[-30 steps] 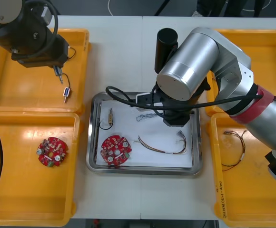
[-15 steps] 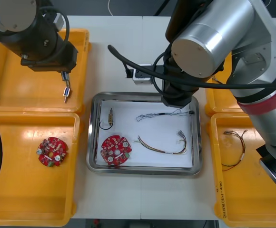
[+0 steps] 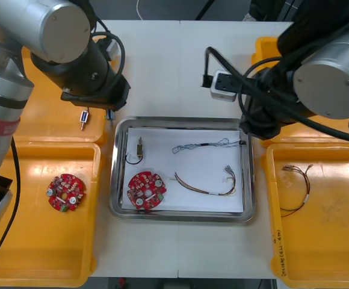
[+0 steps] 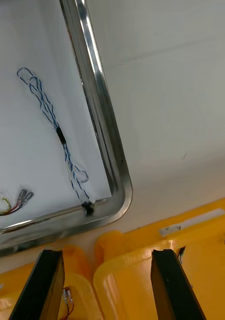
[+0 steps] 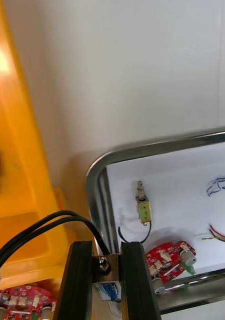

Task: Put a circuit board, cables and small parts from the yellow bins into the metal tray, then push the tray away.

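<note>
My left gripper (image 3: 109, 113) hangs over the far left corner of the metal tray (image 3: 180, 215), shut on a small metal part (image 5: 103, 264) with a black cable. The tray, white inside, holds a red circuit board (image 3: 145, 189), another small metal part (image 3: 139, 147), a blue and white cable (image 3: 207, 145) and a red and yellow cable (image 3: 207, 183). My right gripper (image 4: 105, 285) stands open with nothing in it, just off the tray's far right corner (image 4: 105, 135), over the two right yellow bins (image 4: 192, 250). The blue and white cable (image 4: 57, 132) lies free in the tray.
The far left bin (image 3: 48, 120) holds one small metal part (image 3: 84, 117). A second circuit board (image 3: 66, 192) lies in the near left bin. A red and yellow cable (image 3: 298, 186) lies in the near right bin (image 3: 319, 253). Bare table stretches beyond the tray.
My right arm has drawn back from over the tray to its far right corner, leaving the blue and white cable inside. My left arm has carried the small metal part right, toward the tray.
</note>
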